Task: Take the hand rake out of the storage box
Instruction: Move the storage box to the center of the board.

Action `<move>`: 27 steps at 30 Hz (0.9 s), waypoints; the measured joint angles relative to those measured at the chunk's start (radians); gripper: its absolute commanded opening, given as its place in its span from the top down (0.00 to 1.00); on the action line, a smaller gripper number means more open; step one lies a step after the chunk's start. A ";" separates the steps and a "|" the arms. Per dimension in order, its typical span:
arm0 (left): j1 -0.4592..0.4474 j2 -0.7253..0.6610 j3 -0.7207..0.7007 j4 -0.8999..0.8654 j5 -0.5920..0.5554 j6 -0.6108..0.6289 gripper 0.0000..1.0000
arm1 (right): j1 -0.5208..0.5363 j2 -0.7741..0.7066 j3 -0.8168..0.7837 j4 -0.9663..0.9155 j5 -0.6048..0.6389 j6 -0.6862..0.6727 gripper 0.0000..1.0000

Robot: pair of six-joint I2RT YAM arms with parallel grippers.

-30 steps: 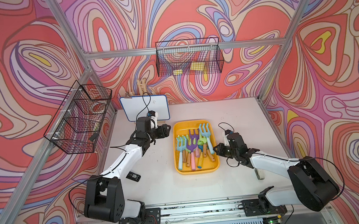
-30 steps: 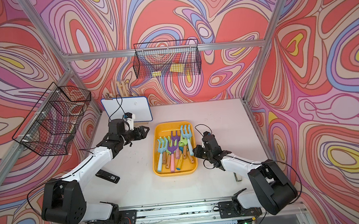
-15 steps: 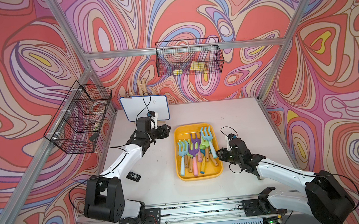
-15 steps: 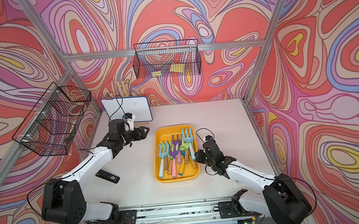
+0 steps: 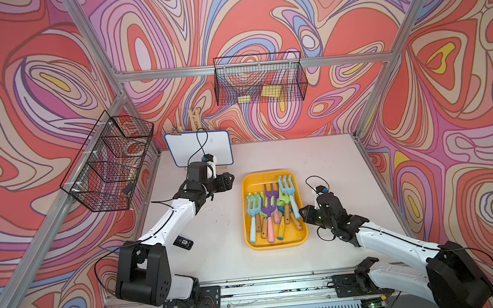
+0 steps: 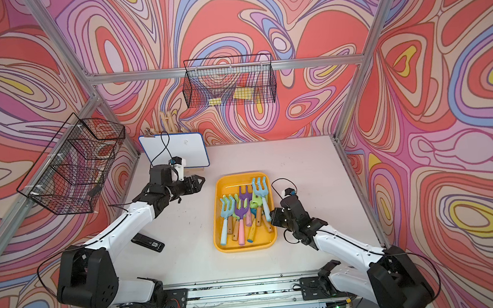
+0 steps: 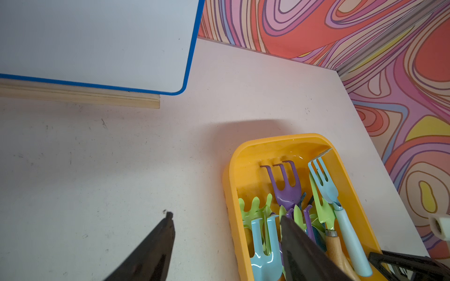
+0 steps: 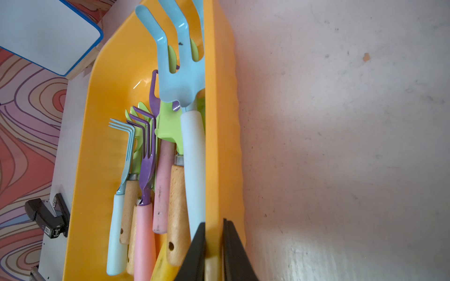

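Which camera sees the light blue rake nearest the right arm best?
The right wrist view: the light blue rake is closest there, tines and handle, lying against the storage box wall. Both top views show it whole but small; the left wrist view shows it larger, at an angle.

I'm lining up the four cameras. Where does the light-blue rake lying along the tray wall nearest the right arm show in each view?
In a top view: light-blue rake along the tray wall nearest the right arm.
In a top view: light-blue rake in the same spot.
Left wrist: along that same wall.
Right wrist: large, just inside that wall.
Shared landmark: the whiteboard, in all four.
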 measured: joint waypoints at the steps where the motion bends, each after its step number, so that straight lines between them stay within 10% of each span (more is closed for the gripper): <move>1: 0.000 -0.002 -0.006 0.000 0.001 -0.003 0.25 | 0.000 -0.001 0.000 0.001 0.003 -0.002 0.70; 11: -0.026 -0.100 -0.149 0.008 0.023 -0.049 0.00 | 0.000 -0.011 0.082 -0.033 0.051 -0.115 0.11; 19: -0.148 -0.243 -0.223 -0.038 -0.082 -0.073 0.00 | 0.000 -0.035 0.284 -0.251 0.100 -0.287 0.13; 27: -0.211 -0.335 -0.246 -0.169 -0.136 -0.074 0.15 | 0.000 0.172 0.561 -0.445 0.065 -0.434 0.36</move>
